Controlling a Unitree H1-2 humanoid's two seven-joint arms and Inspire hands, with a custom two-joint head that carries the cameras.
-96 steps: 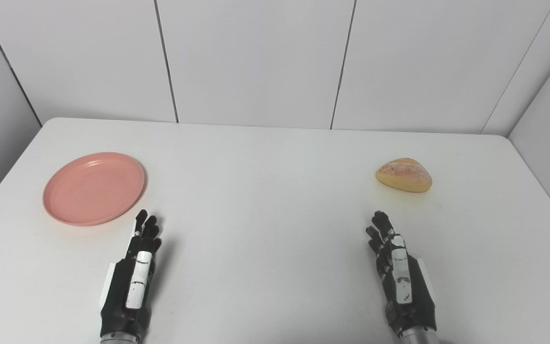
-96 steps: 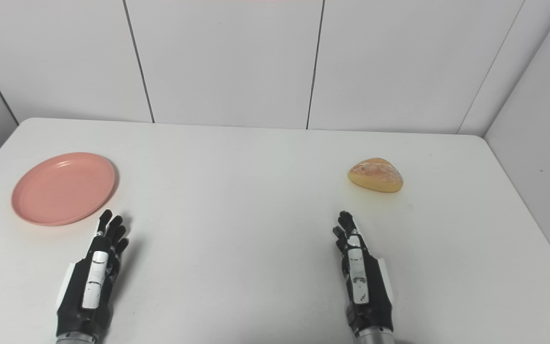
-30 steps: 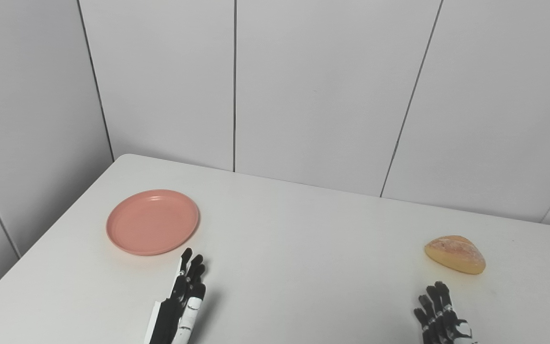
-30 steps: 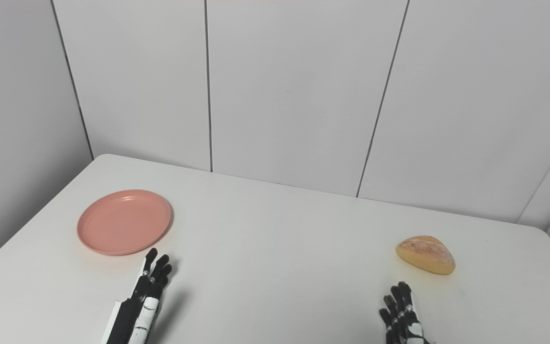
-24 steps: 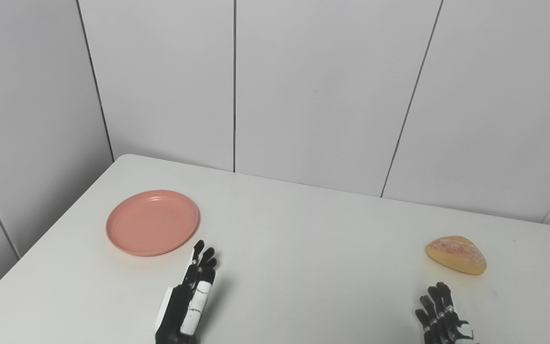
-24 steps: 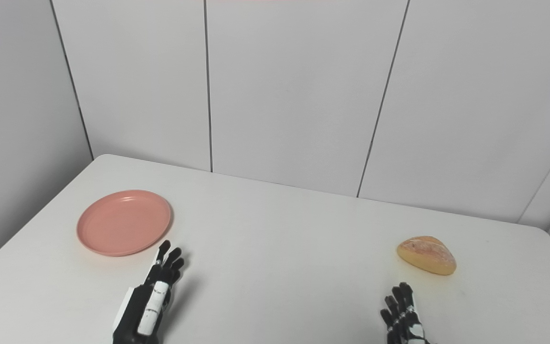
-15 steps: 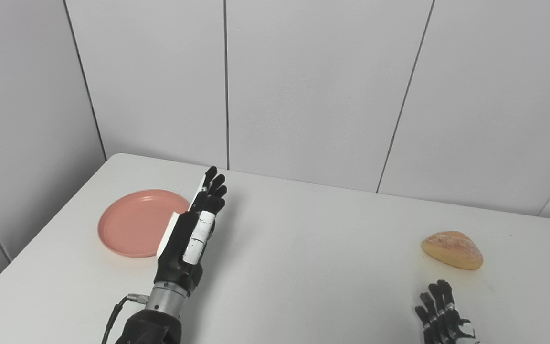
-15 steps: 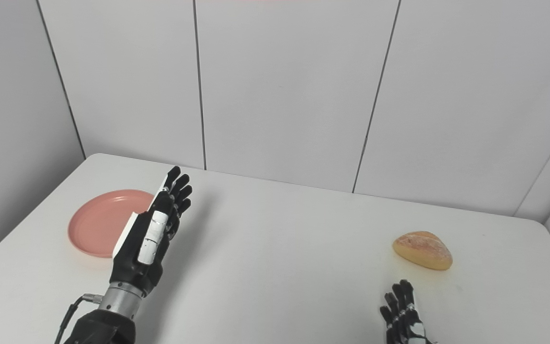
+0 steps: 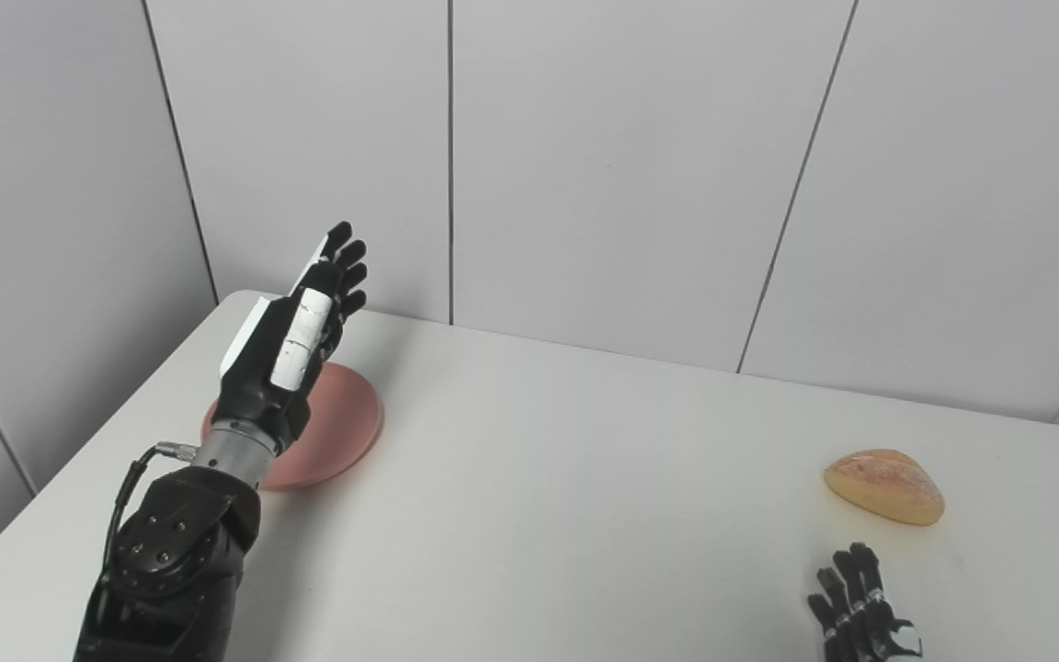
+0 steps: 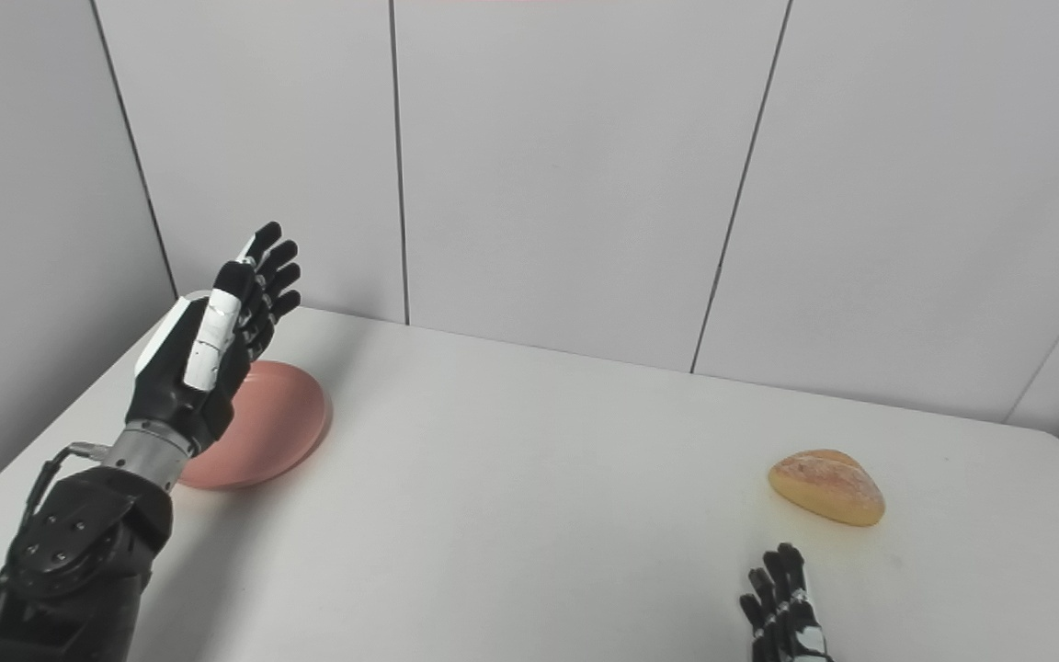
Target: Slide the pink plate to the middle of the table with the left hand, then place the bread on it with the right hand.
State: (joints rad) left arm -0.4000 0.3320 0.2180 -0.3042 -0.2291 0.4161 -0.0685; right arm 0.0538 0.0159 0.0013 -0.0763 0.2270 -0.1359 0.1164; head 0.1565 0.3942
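The pink plate [image 9: 346, 428] lies at the table's left side, partly hidden behind my raised left hand [image 9: 295, 345]. That hand [image 10: 212, 340] hangs in the air above the plate, fingers stretched out and apart, holding nothing. A golden bread roll [image 9: 884, 486] rests on the table at the right. My right hand [image 9: 860, 611] lies low at the bottom edge, a little in front of the bread and apart from it, fingers extended; only its fingers show in the picture.
The white table [image 9: 566, 515] ends at a grey panelled wall [image 9: 603, 165] behind and at a side wall on the left. Its left edge runs close to the plate. Bare tabletop spreads between plate and bread.
My left hand has risen from the table and swung left over the plate, now covering part of it. Plate, bread and right hand have stayed put; the camera shifted slightly.
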